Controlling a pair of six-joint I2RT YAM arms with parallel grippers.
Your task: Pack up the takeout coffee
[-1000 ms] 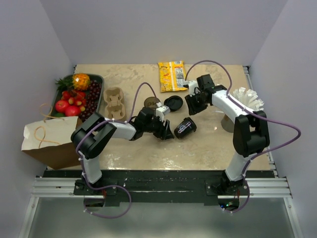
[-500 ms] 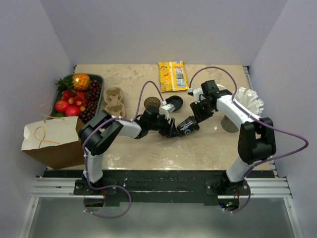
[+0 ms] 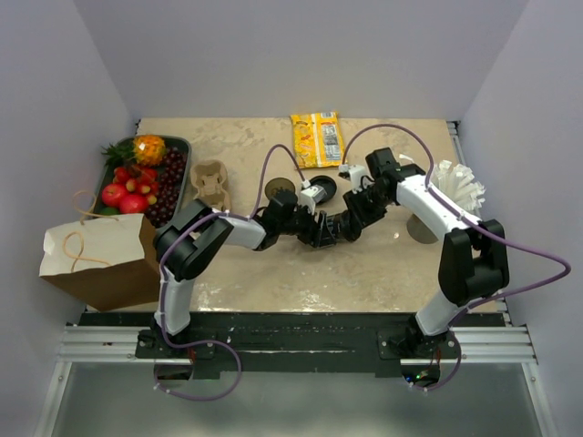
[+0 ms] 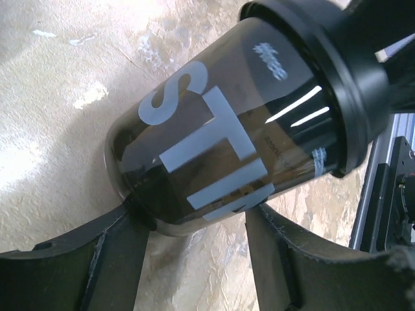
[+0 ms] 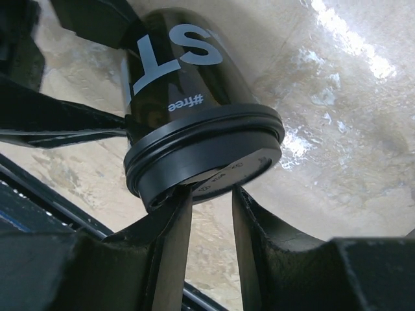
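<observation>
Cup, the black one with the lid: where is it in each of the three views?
Top: cup near the centre of the table.
Left wrist: cup fills the middle, lid at upper right.
Right wrist: cup at upper middle, lid lowest.
Shared landmark: the marbled table beneath.

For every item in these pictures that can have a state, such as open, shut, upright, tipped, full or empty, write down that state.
Black takeout coffee cup: lying on its side, lidded.
Black plastic lid: fitted on the cup.
Left gripper: open, fingers either side of the cup's base.
Right gripper: fingers narrowly apart at the lid's rim; grip unclear.
Brown cardboard cup carrier: empty.
</observation>
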